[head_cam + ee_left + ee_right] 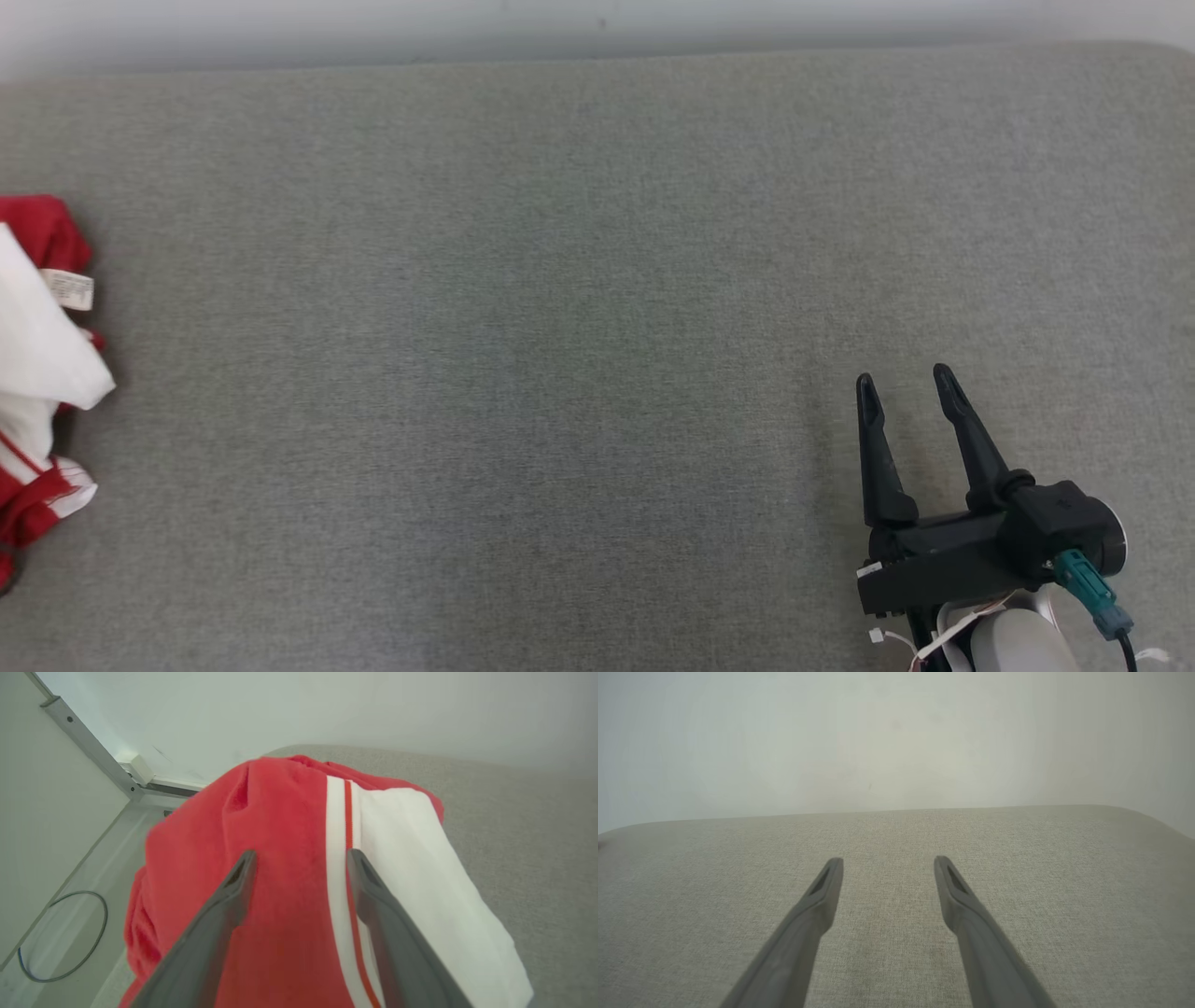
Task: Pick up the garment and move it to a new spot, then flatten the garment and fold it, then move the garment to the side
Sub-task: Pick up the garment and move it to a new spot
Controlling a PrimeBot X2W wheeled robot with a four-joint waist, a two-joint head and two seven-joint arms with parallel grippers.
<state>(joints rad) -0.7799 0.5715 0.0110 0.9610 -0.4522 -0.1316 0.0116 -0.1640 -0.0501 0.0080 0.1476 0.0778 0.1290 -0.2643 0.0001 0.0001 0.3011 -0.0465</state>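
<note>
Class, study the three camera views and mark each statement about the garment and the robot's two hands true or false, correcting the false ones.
1. The garment is red and white. True.
2. In the head view it lies at the left edge of the grey surface. True.
3. The right hand is shut on the garment. False: it is open over bare surface, well away from the garment.
4. The left hand is shut. False: its fingers stand apart, pointed at the garment.
5. The garment is folded flat. False: it lies crumpled.
</note>
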